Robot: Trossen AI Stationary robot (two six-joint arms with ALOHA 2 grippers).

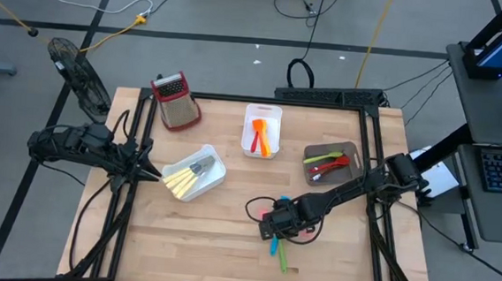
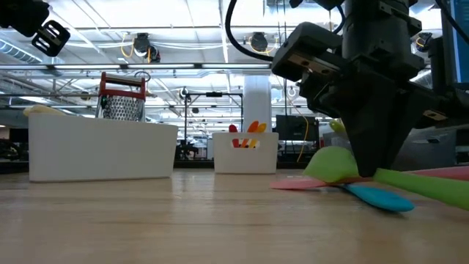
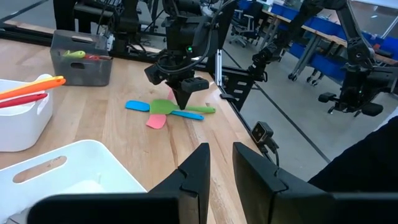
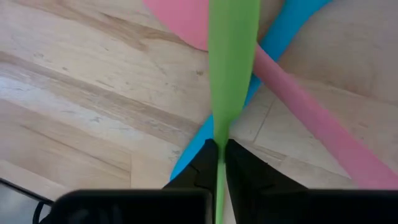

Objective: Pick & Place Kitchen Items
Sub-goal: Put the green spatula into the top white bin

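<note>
Three kitchen items lie crossed on the table near its front edge: a green spoon (image 4: 232,56) on top, a blue one (image 2: 381,198) and a pink one (image 4: 311,118) under it. My right gripper (image 4: 219,152) stands over this pile, shut on the green spoon. In the left wrist view the green spoon (image 3: 163,107) lies across the blue and pink ones. My left gripper (image 3: 221,168) waits at the table's left side beside a white bin (image 1: 216,175), a narrow gap between its fingers and nothing in it. My right gripper pinches the green spoon's narrow handle (image 4: 219,134), just below the bowl, between its two fingers. The fingers come slanting down from above. The spoon's bowl (image 2: 333,163) sits over the pink and blue utensils; I cannot tell whether the spoon is clear of them.
The white bin at the left holds yellow and grey utensils. A small white bin (image 1: 251,114) at the back holds orange and red ones, and a grey bin (image 1: 349,150) to the right holds green and red ones. A metal grater (image 1: 176,100) stands at the back left.
</note>
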